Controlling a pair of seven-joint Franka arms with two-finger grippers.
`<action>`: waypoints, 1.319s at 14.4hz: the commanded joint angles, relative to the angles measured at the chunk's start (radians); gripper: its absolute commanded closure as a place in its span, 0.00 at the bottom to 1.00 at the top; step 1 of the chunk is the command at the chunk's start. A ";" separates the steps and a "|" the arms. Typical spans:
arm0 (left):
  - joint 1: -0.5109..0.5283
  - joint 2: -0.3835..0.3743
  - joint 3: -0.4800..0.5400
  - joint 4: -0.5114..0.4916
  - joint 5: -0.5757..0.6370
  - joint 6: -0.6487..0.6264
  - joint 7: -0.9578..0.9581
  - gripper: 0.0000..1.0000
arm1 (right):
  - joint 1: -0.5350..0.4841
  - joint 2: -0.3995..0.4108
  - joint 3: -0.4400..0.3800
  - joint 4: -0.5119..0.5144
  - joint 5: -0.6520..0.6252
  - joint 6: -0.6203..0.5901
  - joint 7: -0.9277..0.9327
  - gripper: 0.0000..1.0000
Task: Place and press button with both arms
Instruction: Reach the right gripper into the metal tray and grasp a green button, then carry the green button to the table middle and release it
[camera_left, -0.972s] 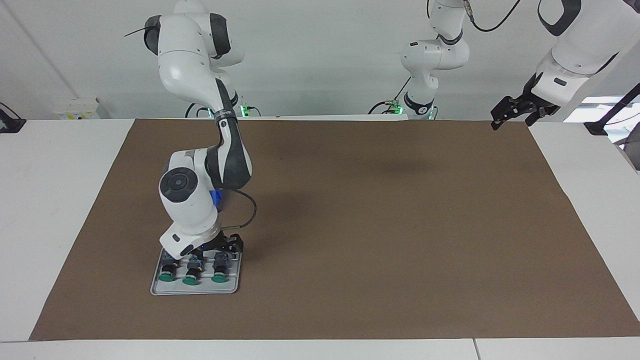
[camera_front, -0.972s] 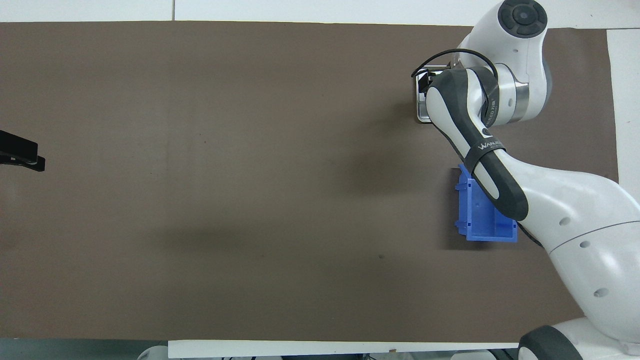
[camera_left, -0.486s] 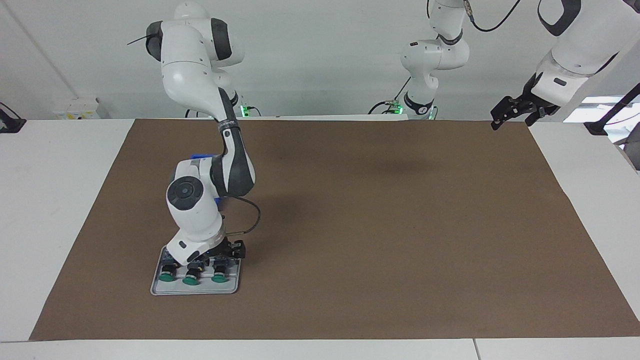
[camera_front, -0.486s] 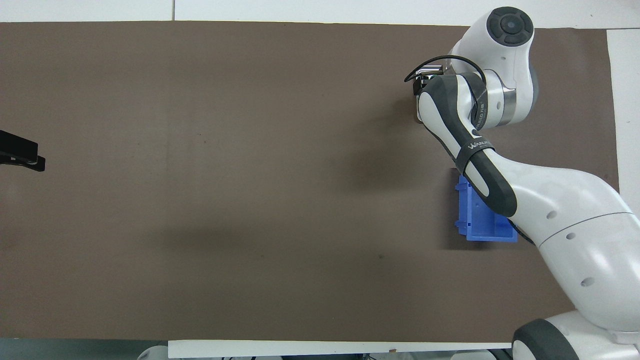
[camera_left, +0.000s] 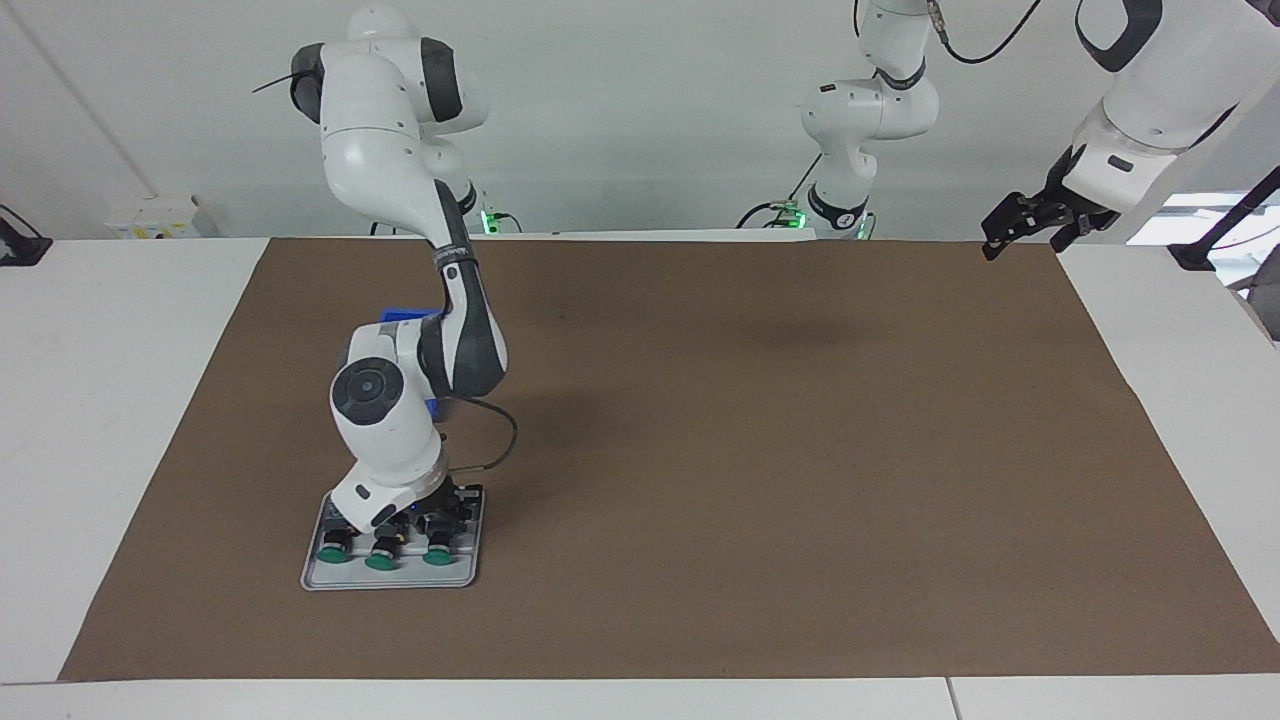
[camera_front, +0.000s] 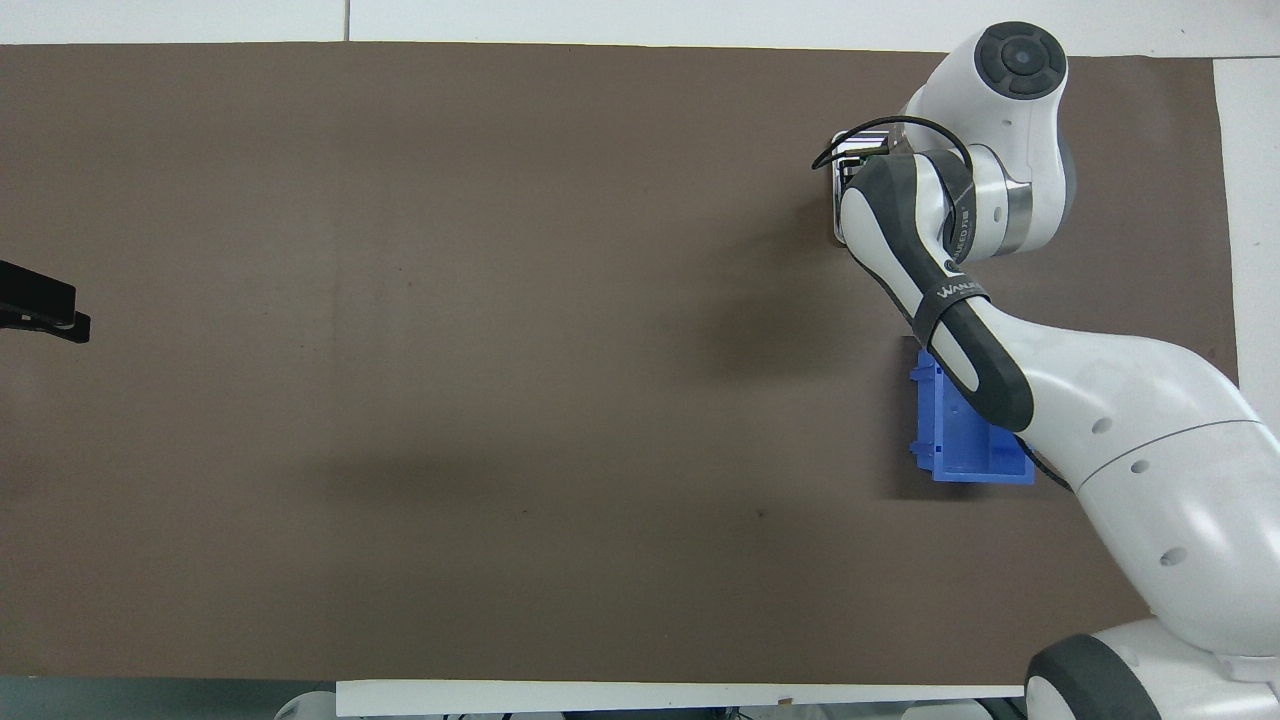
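Observation:
Three green-capped buttons lie side by side in a small grey tray at the right arm's end of the table, farther from the robots. My right gripper is down at the tray, right over the buttons' contact blocks, and the white hand hides its tips. In the overhead view the right arm's wrist covers the buttons and only the tray's edge shows. My left gripper waits in the air over the mat's corner at the left arm's end, and also shows in the overhead view.
A blue open bin stands on the brown mat, nearer to the robots than the tray and partly under the right arm. The right arm's cable loops beside the hand.
The right arm's hand has sunk a little and shifted over the row of buttons, and its elbow has sunk too. The left arm has not moved.

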 joint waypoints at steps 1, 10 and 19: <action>-0.004 -0.012 0.004 -0.001 -0.007 0.006 -0.001 0.00 | 0.002 -0.007 0.006 -0.009 0.010 0.007 -0.020 1.00; -0.006 -0.013 0.003 -0.005 -0.005 0.009 0.001 0.00 | 0.206 -0.154 0.011 0.080 0.010 -0.351 0.501 1.00; -0.006 -0.016 0.003 -0.005 -0.005 0.008 -0.008 0.00 | 0.398 -0.208 0.062 -0.025 0.058 -0.320 1.331 0.99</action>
